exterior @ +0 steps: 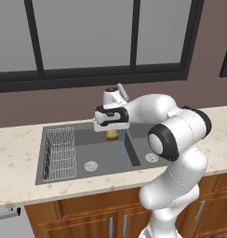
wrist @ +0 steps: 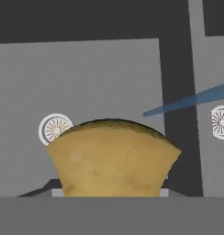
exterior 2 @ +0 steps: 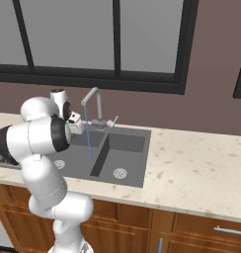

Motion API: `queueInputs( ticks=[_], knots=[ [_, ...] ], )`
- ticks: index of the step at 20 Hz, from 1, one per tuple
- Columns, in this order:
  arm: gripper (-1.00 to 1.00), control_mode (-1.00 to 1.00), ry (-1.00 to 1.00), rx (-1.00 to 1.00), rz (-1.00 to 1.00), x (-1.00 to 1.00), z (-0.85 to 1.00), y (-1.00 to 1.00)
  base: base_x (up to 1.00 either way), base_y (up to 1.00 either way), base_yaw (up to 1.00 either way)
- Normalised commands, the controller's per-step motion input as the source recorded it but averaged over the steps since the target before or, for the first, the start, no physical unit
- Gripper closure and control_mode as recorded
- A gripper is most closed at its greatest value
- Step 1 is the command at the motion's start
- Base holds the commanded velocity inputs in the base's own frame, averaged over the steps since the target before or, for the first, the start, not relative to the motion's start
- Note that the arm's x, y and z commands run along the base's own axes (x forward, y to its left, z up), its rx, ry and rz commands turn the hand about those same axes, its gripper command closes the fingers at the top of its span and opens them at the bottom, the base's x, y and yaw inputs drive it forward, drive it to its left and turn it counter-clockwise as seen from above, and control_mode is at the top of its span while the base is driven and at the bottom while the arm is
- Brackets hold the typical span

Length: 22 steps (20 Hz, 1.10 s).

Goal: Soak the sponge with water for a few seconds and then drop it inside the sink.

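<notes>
My gripper [exterior: 111,131] hangs over the left basin of the dark grey sink [exterior: 83,132], shut on the yellow-brown sponge [exterior: 112,135]. In the hand view the sponge [wrist: 114,158] bulges up from the bottom and hides the fingertips. The water [exterior: 123,146] falls as a thin pale-blue stream just to the right of the sponge, a small gap apart. In the hand view the water [wrist: 192,102] runs up and to the right of the sponge without touching it. From the right base camera, the stream [exterior 2: 88,141] drops from the silver faucet [exterior 2: 91,99] into the sink [exterior 2: 130,143].
A wire rack [exterior: 59,153] fills the sink's far left. Round silver drains [wrist: 55,128] [wrist: 221,121] lie below, one in each basin, with the dark divider [wrist: 178,92] between them. Speckled counter [exterior: 17,162] surrounds the sink; a window wall stands behind it.
</notes>
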Motion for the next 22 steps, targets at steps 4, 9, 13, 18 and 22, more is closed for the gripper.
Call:
queueInputs(
  ticks=[4,9,13,18,22],
  knots=[
    [1.0,-1.0,0.04,0.0,0.25,0.0,-0.12,0.23,0.0,0.0,0.0],
    [1.0,-1.0,0.0,0.0,0.11,0.01,-0.25,0.31,0.0,0.0,0.0],
    [1.0,-1.0,0.0,0.01,0.06,0.18,-0.38,0.27,0.0,0.0,0.0],
    [1.0,-1.0,0.0,0.04,0.0,0.15,-0.51,0.02,0.0,0.0,0.0],
    [1.0,-1.0,0.0,0.02,0.0,0.07,-0.43,-0.02,0.0,0.0,0.0]
  ],
)
